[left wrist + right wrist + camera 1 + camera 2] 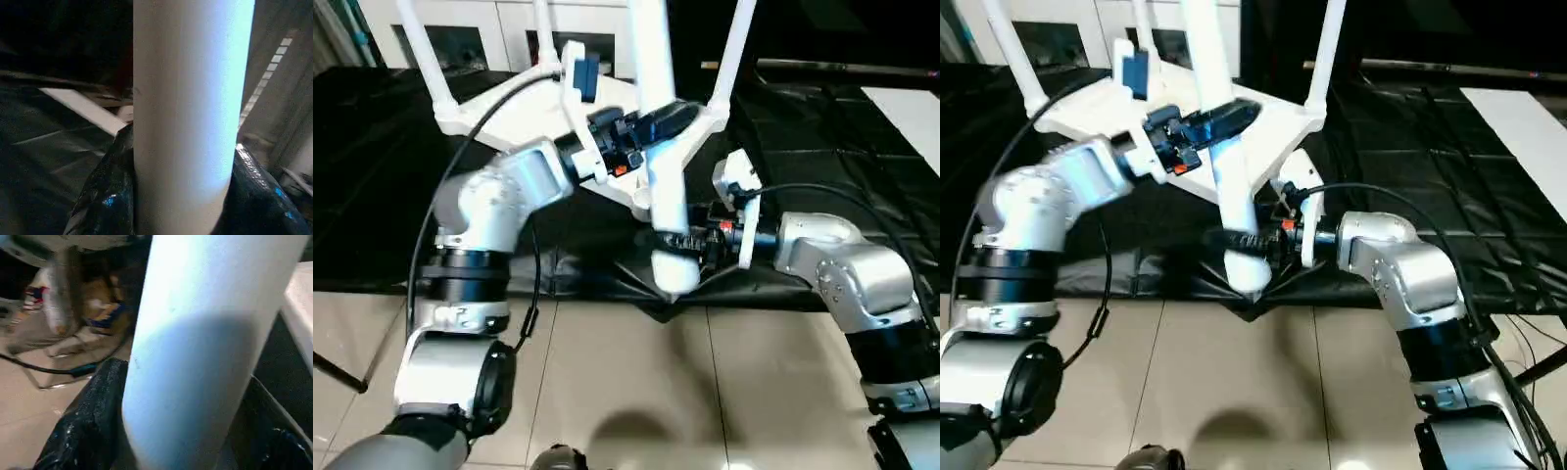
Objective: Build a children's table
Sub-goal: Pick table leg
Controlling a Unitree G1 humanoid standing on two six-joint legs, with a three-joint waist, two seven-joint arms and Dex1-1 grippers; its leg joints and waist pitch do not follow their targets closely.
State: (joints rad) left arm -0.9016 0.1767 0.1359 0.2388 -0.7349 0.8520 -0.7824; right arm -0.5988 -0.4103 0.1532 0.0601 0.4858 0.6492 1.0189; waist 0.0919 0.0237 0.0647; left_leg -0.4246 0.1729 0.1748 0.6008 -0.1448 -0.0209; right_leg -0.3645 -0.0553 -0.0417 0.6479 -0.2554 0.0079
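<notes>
Gripping the long tapered white plastic tube leg (662, 147) between its black fingers, the left gripper (651, 125) is clasping the shaft high up, while the right gripper (690, 242) is straddling the thick lower end just below; whether that one is pinching or loosened I cannot tell. The flat white plastic tabletop (533, 113) is lying upside down just behind both grippers, other legs already standing in it. The leg is probably light, stiff and slick, so holding near the thick end suits best.
</notes>
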